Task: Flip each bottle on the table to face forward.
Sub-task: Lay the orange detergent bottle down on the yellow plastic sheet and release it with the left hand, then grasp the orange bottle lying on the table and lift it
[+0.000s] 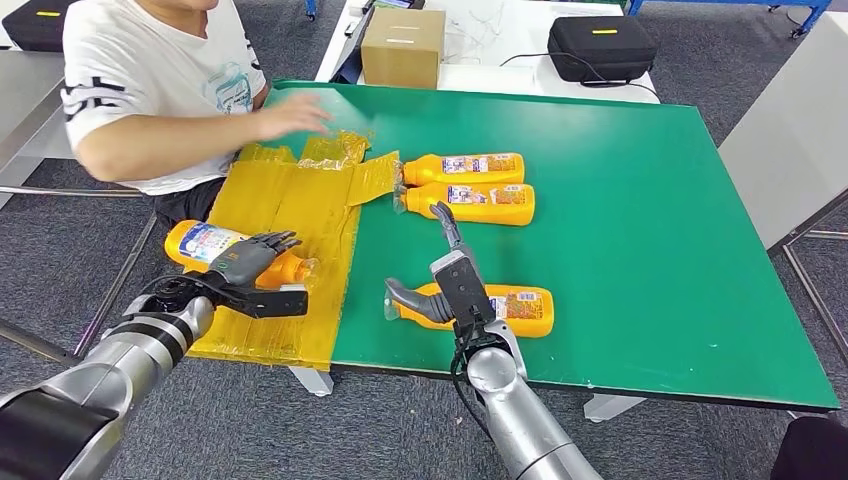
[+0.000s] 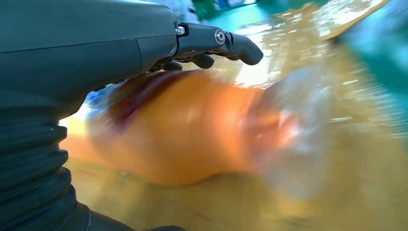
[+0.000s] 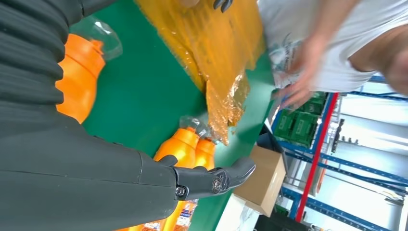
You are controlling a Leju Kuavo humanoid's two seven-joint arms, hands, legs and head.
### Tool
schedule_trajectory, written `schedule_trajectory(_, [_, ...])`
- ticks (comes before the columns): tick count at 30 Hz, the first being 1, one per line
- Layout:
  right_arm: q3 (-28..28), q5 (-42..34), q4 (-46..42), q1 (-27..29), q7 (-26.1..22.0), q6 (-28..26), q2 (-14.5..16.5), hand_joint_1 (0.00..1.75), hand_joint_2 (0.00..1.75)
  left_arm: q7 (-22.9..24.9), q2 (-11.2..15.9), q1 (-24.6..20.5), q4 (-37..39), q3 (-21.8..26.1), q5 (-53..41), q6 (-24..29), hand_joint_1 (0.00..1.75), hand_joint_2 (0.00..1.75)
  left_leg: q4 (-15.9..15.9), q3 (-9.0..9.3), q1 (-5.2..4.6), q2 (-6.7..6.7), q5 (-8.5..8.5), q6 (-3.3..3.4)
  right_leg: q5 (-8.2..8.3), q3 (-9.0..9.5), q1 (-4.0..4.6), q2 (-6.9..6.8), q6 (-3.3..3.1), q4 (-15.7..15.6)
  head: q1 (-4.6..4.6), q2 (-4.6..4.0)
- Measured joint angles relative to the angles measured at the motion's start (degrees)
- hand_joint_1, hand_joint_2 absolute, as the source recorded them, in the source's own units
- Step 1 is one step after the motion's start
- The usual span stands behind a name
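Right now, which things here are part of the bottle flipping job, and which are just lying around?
Job:
bottle under the left hand
bottle by the right hand
two bottles side by side
left hand
right hand

Lying about:
yellow sheet
cardboard box
black case
person's hand

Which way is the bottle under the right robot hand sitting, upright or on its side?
On its side. The bottle lies flat on the green table, cap end toward the yellow sheet, with the right robot hand over its neck.
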Motion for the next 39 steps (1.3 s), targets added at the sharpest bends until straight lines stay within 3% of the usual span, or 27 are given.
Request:
schedule_trajectory(9, [0.0,0.2,2.3,-1.0,0.0,-0.5,-0.4,0.0,1.75,-8.3,-0.1,3.4,-2.1,6.7,8.0,1.3,0.0,1.75,0.0,-0.02,0.02,0.06,-0.02,-0.02,-0.01,-0.07,0.02,0.02,-0.02,0.0,0.0,0.0])
schedule_trajectory(19, [0.0,0.8,3.9,-1.6,0.3,-0.5,-0.6,0.0,1.75,-10.9,0.0,5.4,-3.9,9.8,10.8,0.4,0.0,1.75,0.0,-0.03,0.01,0.07,-0.02,-0.01,0.0,-0.07,0.02,0.02,-0.01,0.0,0.0,0.0])
schedule_trajectory(24, [0.0,3.6,6.7,-3.4,2.0,-0.6,-1.2,0.0,1.75,-12.6,0.5,9.8,-9.6,11.9,23.2,-2.0,0.0,1.75,0.0,-0.04,0.01,0.08,-0.02,-0.02,-0.01,-0.11,0.02,0.03,-0.01,0.0,-0.01,0.0])
schedule_trajectory(29, [0.7,8.1,11.1,-5.2,4.1,-1.8,-2.1,0.0,1.75,-12.7,0.3,14.9,-17.1,14.3,37.4,-0.8,0.0,1.75,0.0,-0.14,0.01,0.08,-0.02,-0.01,-0.01,-0.22,0.02,0.02,-0.01,0.0,0.0,0.0])
schedule_trajectory(34, [1.8,13.2,14.1,-6.5,8.4,-2.2,-3.6,0.0,1.75,-12.8,-1.7,17.4,-22.9,18.9,46.0,-3.9,0.0,1.75,0.0,-0.19,0.01,0.03,-0.02,-0.01,0.0,-0.24,0.01,0.0,0.0,0.0,-0.01,0.0])
schedule_trajectory(39, [2.8,17.9,15.5,-6.5,12.5,-1.9,-5.9,0.0,1.75,-12.9,-5.3,17.6,-24.8,24.7,48.1,-9.4,0.0,1.75,0.0,-0.21,-0.01,0.06,-0.02,0.0,0.01,-0.24,0.0,0.02,0.02,0.0,0.0,0.0])
